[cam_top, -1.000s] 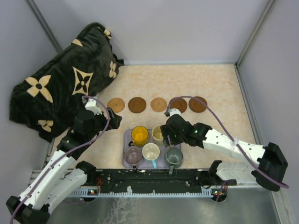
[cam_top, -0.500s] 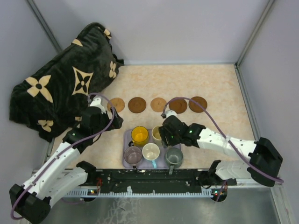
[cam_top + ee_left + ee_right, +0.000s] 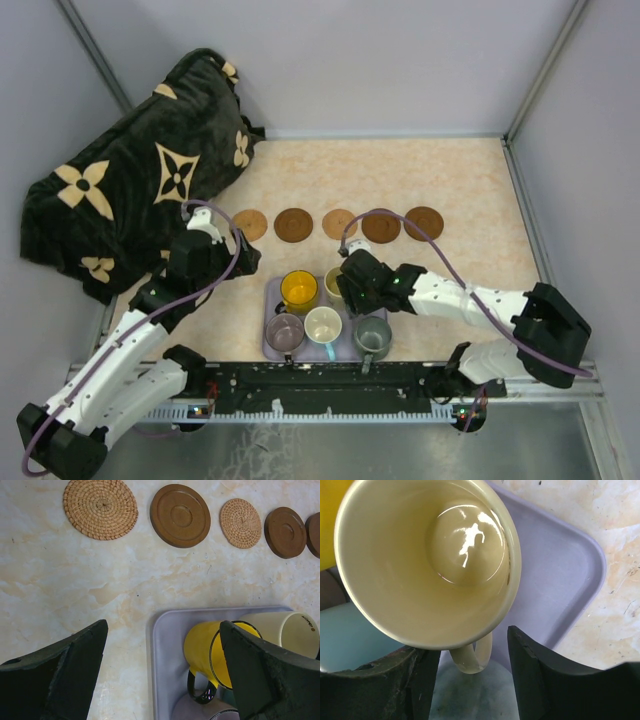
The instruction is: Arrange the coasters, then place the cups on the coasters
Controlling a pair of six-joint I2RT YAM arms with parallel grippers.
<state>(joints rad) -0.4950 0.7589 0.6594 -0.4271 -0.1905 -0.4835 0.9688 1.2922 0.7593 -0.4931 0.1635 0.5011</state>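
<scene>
Five round coasters lie in a row across the table, from the woven one (image 3: 248, 224) to the dark one (image 3: 423, 223); the left wrist view shows the woven (image 3: 100, 508) and dark brown (image 3: 180, 515) ones. The cups stand on a lavender tray (image 3: 268, 300): yellow (image 3: 298, 289), cream (image 3: 425, 555), mauve (image 3: 284, 331), white (image 3: 323, 325), grey-green (image 3: 372, 335). My right gripper (image 3: 470, 645) is low over the tray, its fingers either side of the cream cup's handle (image 3: 470, 662) with gaps showing. My left gripper (image 3: 163, 626) hangs wide open over the bare table just off the tray's back left corner, holding nothing.
A black plush cushion with tan flower marks (image 3: 140, 180) fills the back left corner. Grey walls close in the table at the back and both sides. The arm bases and a black rail (image 3: 320, 385) line the near edge.
My right gripper's jaws have narrowed around the cream cup's handle and that arm has slid a little left. My left arm has shifted only slightly.
</scene>
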